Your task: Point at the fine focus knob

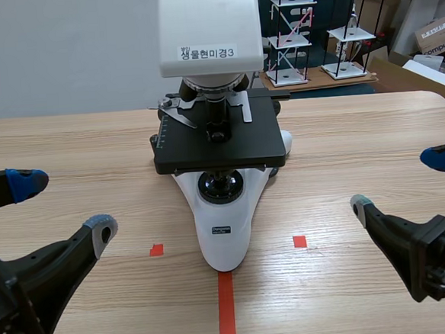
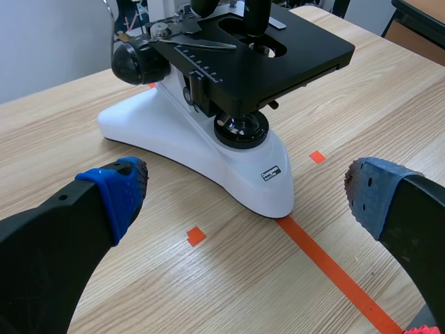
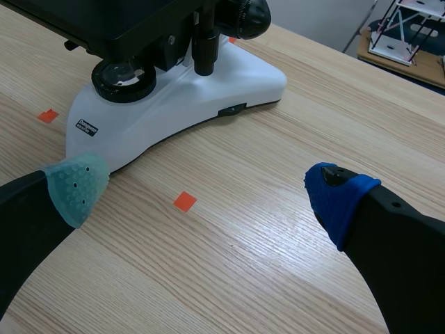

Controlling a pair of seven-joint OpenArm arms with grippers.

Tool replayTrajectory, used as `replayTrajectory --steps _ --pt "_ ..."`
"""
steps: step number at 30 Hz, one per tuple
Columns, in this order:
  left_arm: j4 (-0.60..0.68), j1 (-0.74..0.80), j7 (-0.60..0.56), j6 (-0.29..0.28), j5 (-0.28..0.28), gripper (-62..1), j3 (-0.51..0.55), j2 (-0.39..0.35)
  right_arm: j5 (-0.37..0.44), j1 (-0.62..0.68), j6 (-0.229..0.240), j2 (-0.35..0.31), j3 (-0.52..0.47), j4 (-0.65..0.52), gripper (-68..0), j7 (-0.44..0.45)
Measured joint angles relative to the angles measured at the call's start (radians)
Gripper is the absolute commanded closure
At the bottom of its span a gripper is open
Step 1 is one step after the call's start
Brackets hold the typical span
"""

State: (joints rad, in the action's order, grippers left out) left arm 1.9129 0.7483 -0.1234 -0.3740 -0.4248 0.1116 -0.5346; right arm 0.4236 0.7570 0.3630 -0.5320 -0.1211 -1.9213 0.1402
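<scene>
Hovering low over the table (image 1: 357, 127), we are holding our left gripper (image 1: 63, 205) and right gripper (image 1: 400, 179) on either side of the microscope (image 1: 224, 243), each well apart from it. Both grippers are standing wide open, fingers spread and nothing between them.

The microscope is sitting mid-table, with the narrow front of its white base resting on the end of the tape line (image 1: 226, 312). Its black stage (image 1: 263, 145) is overhanging the base.

From the left wrist, we are looking past the left gripper (image 2: 243, 195) at the left knob (image 2: 133, 62). It is a black ribbed knob on the microscope's flank, behind the stage and above the rear of the base, well ahead of the fingers. Which ring of it is the fine one we cannot tell.

From the right wrist, we are seeing the right knob (image 3: 247, 14) on the opposite flank, likewise well ahead of the right gripper (image 3: 205, 193). Neither gripper is touching or aiming at a knob.
</scene>
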Motion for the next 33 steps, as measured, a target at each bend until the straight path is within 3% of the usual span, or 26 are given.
replayTrajectory --steps 17,25,33 --pt "0.000 0.000 0.000 0.000 0.000 -59.8 0.000 0.000 0.000 0.000 0.000 0.000 0.000 0.000 -61.1 0.000" --pt "0.000 0.000 0.000 0.000 0.000 -59.8 0.000 0.000 0.000 -0.010 0.006 0.000 0.000 0.019 -39.2 0.031" --pt "0.000 0.000 0.000 0.000 0.000 -59.8 0.000 0.000 0.000 -0.175 0.014 0.000 0.001 0.222 -20.4 0.089"
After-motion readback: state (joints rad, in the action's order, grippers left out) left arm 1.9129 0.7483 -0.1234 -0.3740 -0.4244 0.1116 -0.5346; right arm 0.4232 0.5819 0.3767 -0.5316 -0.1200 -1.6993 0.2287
